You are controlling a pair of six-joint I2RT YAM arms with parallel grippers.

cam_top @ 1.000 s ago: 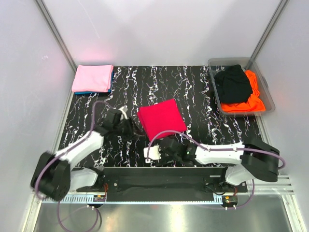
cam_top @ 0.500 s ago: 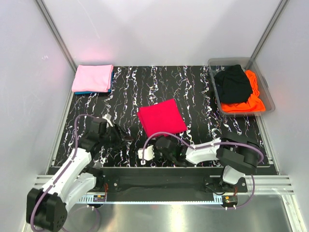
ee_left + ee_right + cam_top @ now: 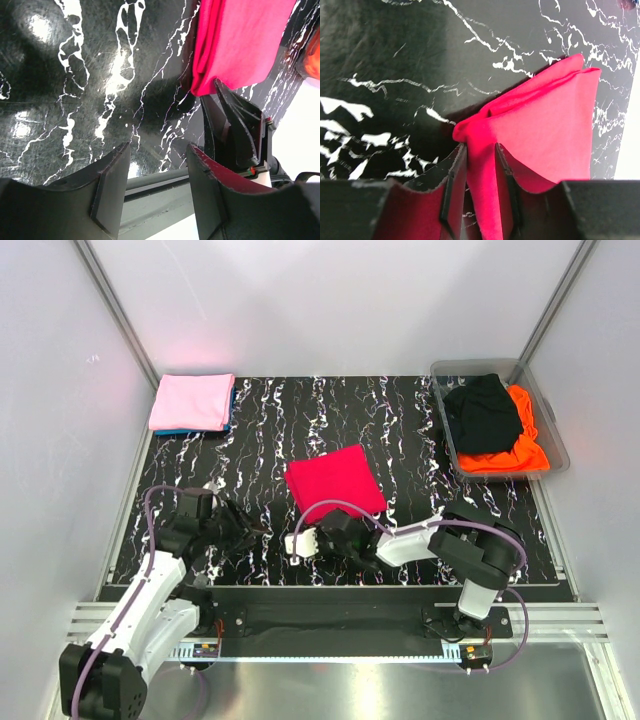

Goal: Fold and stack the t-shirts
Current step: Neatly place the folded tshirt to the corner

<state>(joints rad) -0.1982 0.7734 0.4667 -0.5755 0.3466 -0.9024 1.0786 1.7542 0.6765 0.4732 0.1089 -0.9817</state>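
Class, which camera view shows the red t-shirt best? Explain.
Top external: nearly the whole folded red t-shirt shows. Left wrist catches only one edge; right wrist shows a large part, its edge between the right gripper's closing fingers.

Lab test cell: plain white enclosure walls (image 3: 330, 300), aluminium frame rail (image 3: 330, 640), black marbled table (image 3: 330, 420).

Surface (image 3: 420, 440): black, with white marble-like veining. Centre: crimson-red t-shirt (image 3: 334, 484), plain single colour. Far left: light pink t-shirt (image 3: 192, 401) over blue t-shirt (image 3: 172, 431), only a blue edge showing. Bin (image 3: 470, 367): clear, greyish. Inside it: black t-shirt (image 3: 484, 412), bright orange t-shirt (image 3: 520, 452).
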